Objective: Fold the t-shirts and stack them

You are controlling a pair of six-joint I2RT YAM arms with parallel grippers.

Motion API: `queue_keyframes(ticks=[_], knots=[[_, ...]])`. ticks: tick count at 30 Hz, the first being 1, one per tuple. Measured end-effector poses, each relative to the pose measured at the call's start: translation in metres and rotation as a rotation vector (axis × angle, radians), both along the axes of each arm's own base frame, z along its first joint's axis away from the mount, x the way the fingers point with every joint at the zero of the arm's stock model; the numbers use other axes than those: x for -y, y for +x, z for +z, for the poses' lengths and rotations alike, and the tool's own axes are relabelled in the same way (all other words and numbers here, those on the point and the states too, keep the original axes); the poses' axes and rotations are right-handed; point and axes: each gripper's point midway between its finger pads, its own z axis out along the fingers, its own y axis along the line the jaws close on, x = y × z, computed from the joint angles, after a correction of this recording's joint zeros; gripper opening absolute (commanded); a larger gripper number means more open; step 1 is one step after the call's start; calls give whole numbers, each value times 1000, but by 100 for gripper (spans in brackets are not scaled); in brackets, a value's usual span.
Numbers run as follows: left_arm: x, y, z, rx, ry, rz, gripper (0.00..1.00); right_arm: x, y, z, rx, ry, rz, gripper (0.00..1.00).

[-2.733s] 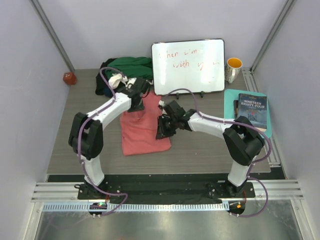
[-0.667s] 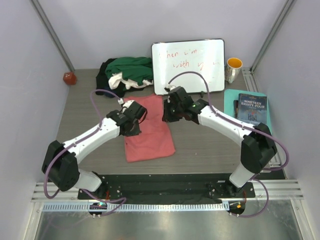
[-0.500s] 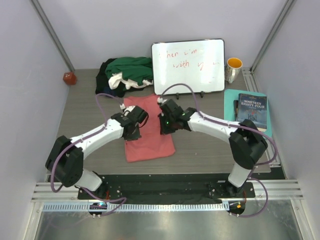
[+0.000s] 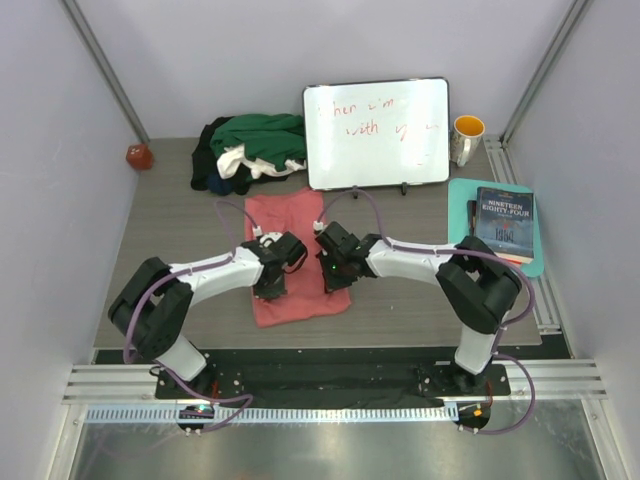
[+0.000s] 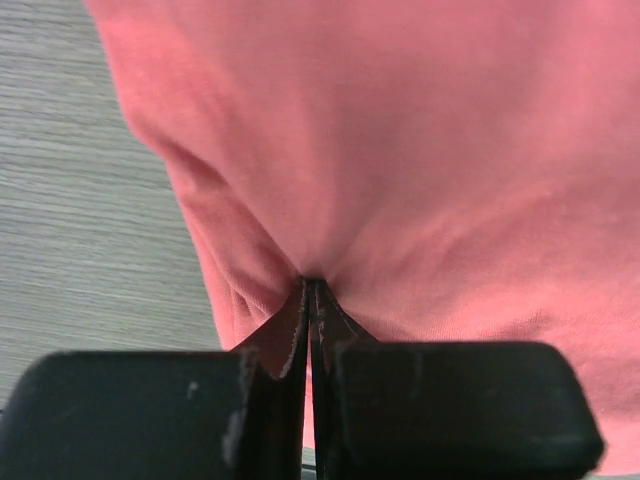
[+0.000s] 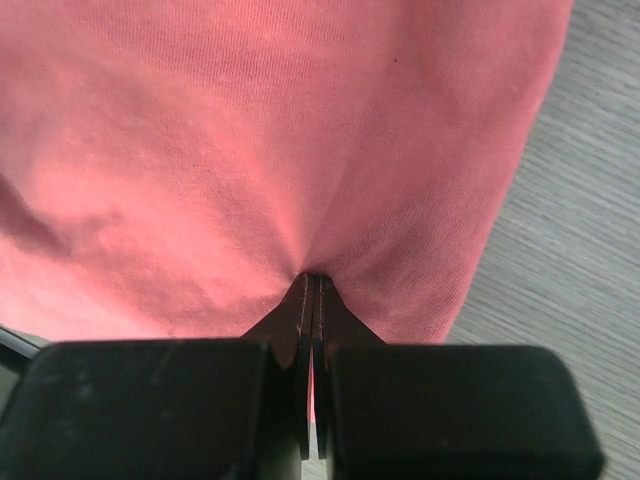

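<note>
- Pink shirt (image 4: 300, 300): lies flat on the counter (image 4: 420, 300), already a long narrow strip. It sits under both grippers and runs away from them toward the far side, w/ a short bit left on the near side.
- L gripper (image 5: 310, 285): fingers together, clamped on a pucker of pink cloth just inside the shirt's L edge. Bare counter shows beside it on that side.
- R gripper (image 6: 312, 280): same, tips closed on a small tuck of pink cloth near the R edge, counter just beyond it.
- The two grippers stand side by side across the strip, pink cloth between them.
- Step in hand, as I read it: grab made, next is drag the shirt flat along the counter toward the near side, then let go.
- To do it well:
  - keep both grippers low, same height, so the cloth betw. them stays level and lightly taut
  - drag straight along the strip, no twist, until the cloth lies smooth
  - let go both sides at once, then pull clear w/o dragging cloth
- Risk: pinches are small, may hold only the top layer, so lower layers could bunch or slide out. Can't tell from the wrist views how many layers are caught.
- Pile (image 4: 255, 140) of green, white and black shirts: well beyond the L gripper, far L, not folded yet.
- Board (image 4: 378, 130): beyond the R gripper, near the strip's far end.
</note>
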Motion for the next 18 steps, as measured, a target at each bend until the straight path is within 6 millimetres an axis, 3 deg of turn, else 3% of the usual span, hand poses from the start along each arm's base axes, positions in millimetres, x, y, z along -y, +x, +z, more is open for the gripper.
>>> queue_keyframes(ticks=[3, 10, 18], knots=[[6, -8, 0, 11, 6, -38, 0, 2, -7, 1, 8, 9, -8, 1], [12, -19, -1, 25, 26, -77, 0, 7, -51, 1, -26, -17, 16, 1], [14, -40, -1, 24, 15, -112, 0, 17, -82, 2, -70, -48, 18, 3]])
